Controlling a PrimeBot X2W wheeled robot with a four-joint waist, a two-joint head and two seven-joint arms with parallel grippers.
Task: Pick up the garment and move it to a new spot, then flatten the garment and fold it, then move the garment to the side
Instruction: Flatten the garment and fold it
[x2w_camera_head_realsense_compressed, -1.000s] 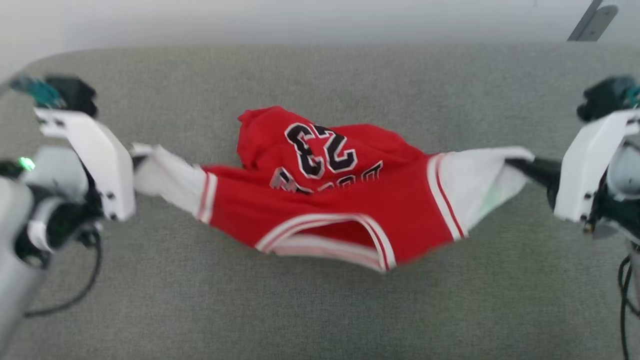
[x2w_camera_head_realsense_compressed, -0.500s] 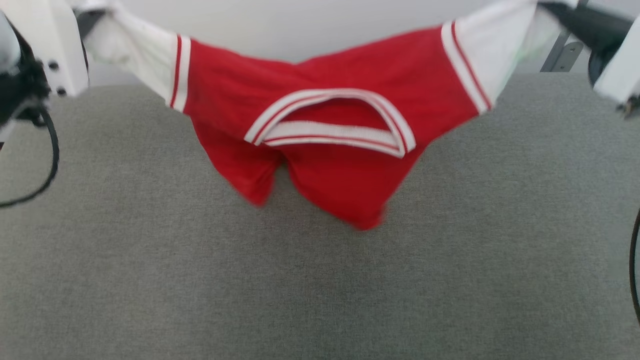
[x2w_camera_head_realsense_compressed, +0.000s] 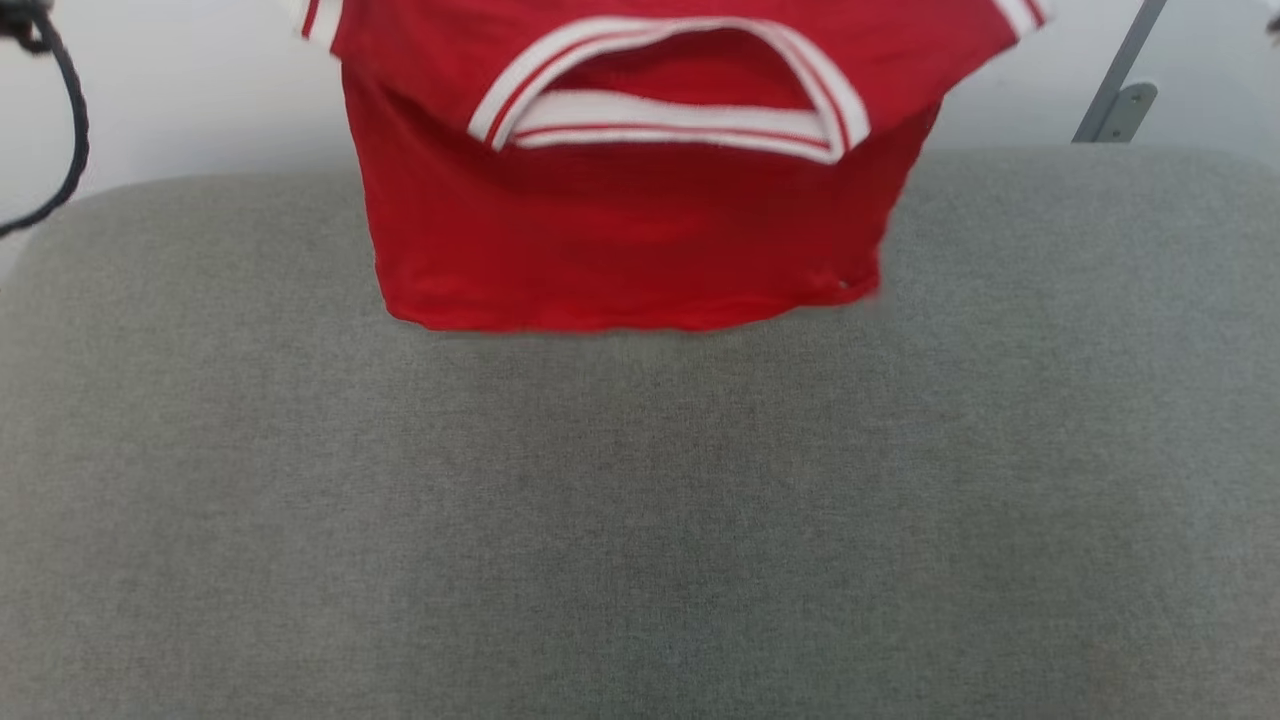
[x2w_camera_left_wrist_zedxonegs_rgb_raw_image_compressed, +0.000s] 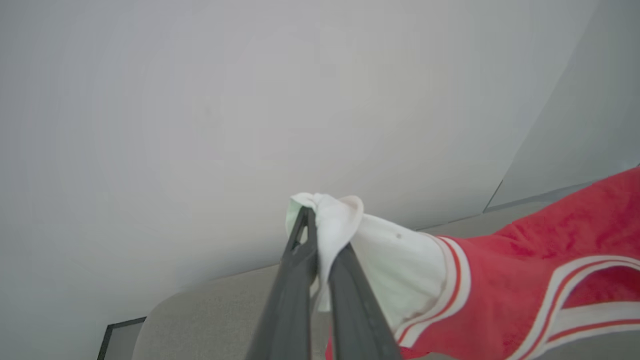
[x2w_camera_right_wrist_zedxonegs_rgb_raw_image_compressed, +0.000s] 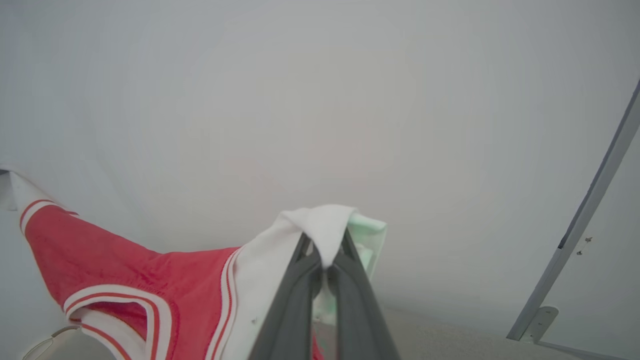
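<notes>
The garment (x2w_camera_head_realsense_compressed: 620, 230), bunched on the grey surface (x2w_camera_head_realsense_compressed: 640, 500) a second ago, now higher and hanging flat.

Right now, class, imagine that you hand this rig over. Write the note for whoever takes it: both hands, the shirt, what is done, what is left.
Left hand: shut on the shirt by one white sleeve.
Right hand: shut on the other sleeve.
Shirt: hangs spread between the hands over the grey pad, collar toward the head camera. Whether the hem touches the pad is unclear.
Done: picked up.
Left: lay it at a new spot, flatten, fold, move aside.
</notes>
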